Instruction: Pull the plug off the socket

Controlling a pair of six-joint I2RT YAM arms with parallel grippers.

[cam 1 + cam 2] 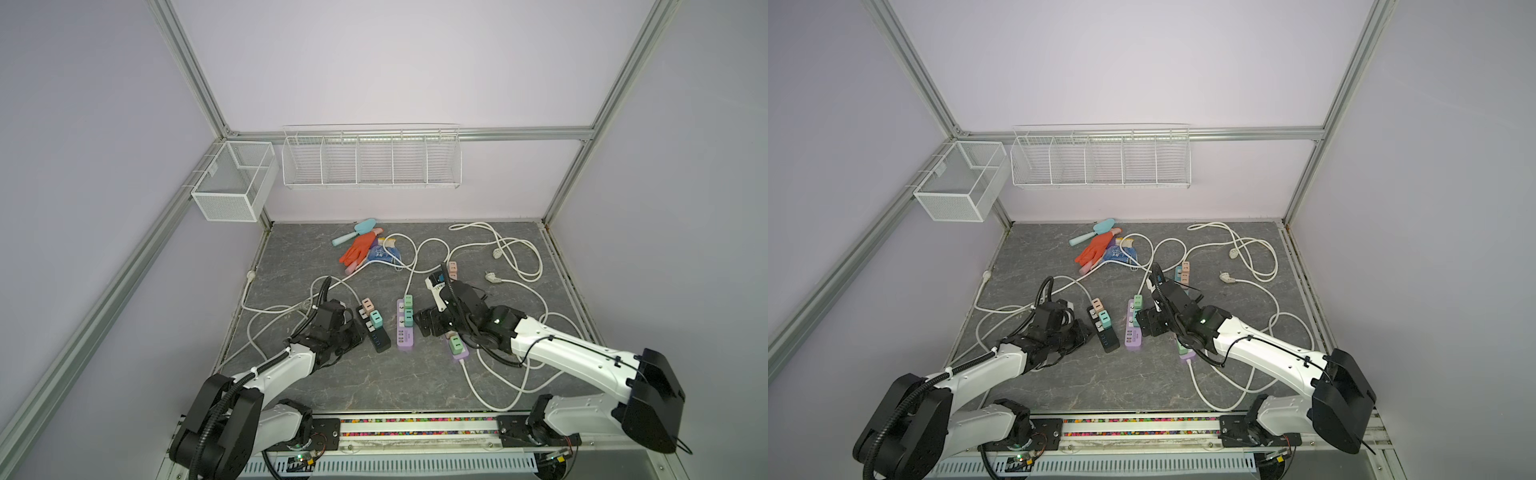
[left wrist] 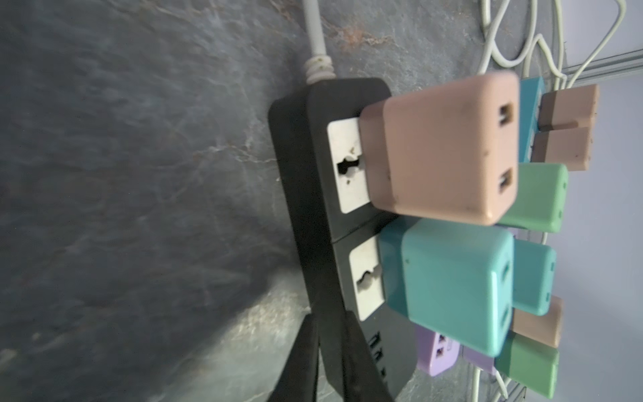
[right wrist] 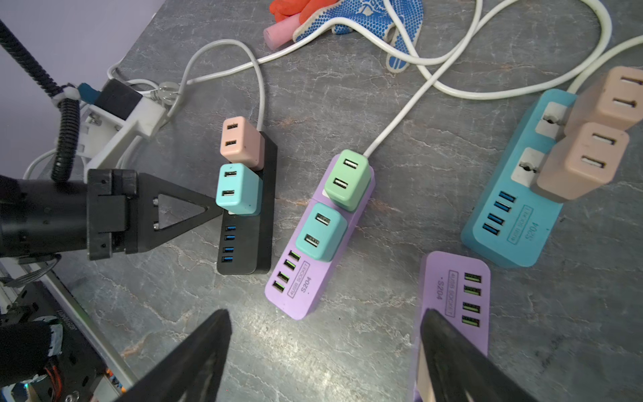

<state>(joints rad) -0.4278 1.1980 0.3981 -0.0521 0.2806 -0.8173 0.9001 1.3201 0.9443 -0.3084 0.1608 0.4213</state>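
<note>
The left gripper (image 3: pixel 214 209) is pinched narrow on the side edge of the black power strip (image 3: pixel 248 250), its tip just beside the teal plug (image 3: pixel 236 189). That plug is a rounded cube with two USB slots on top. It sits in the strip's second white socket (image 2: pixel 365 278), next to a peach plug (image 3: pixel 240 142). Further right, past a purple power strip (image 3: pixel 306 289), the right gripper (image 3: pixel 325 313) hangs over the table (image 3: pixel 348 348) with its jaws spread wide.

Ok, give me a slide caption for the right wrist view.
Left gripper shut, tip at the black power strip beside its teal plug; right gripper open.
</note>
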